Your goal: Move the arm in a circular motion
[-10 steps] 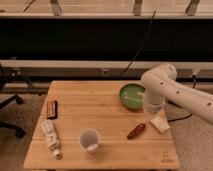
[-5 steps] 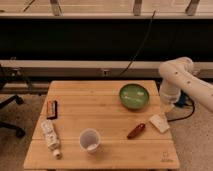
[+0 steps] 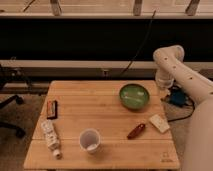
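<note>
The arm (image 3: 172,62) is a thick glossy cream-white tube at the right side of the camera view. It rises from the lower right corner to a bulbous elbow, then drops a short way. Its lower end hangs just past the wooden table's (image 3: 100,155) far right corner, right of the green bowl (image 3: 134,96). The gripper (image 3: 163,86) sits at that lower end, shut, holding nothing that shows, and touching none of the table items.
On the table lie a white cup (image 3: 90,140), a reddish-brown oblong item (image 3: 136,131), a pale flat packet (image 3: 159,123), a dark bar (image 3: 51,109) and a white bottle on its side (image 3: 50,136). A blue object (image 3: 176,96) and cables lie on the floor; a chair base (image 3: 10,117) is at left.
The arm has swung right and back, from over the bowl's right side to beyond the table's right edge. The table items have not moved.
</note>
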Controlling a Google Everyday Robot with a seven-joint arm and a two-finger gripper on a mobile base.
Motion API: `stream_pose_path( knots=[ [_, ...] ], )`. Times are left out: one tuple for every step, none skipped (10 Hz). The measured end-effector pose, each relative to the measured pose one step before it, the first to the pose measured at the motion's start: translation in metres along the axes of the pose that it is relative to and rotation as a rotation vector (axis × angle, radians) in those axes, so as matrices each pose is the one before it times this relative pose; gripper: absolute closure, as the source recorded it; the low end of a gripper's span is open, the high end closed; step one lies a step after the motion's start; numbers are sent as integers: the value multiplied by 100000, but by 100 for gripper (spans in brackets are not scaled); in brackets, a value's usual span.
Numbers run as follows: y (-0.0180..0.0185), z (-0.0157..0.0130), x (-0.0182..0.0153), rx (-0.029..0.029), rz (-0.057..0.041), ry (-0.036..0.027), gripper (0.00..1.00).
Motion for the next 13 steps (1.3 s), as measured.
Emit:
stream_pose_path(
  knots=[
    [-910, -127, -646, 190, -794, 6, 100],
    [-881, -204, -821, 333, -1068, -79, 100],
    [-697, -162, -956, 202, -1328, -239, 100],
    [-949, -273, -1467, 397, -2309, 12, 100],
    [-495, -113, -794, 180, -1369, 128, 100],
    [-391, -103, -726, 188, -1276, -13, 100],
    [-429, -70, -978, 116, -1770, -134, 100],
    [-459, -159, -1140, 288, -2061, -257, 100],
    [-296, -99, -931, 190, -1850, -194, 100],
    [-204, -91, -848, 150, -1760, -199, 100],
    [-189, -80, -958, 246, -2007, -327, 100],
    [-128, -63, -865, 157, -1820, -337, 100],
    [-86, -124, -1092, 280, -2361, -568, 100]
  ],
)
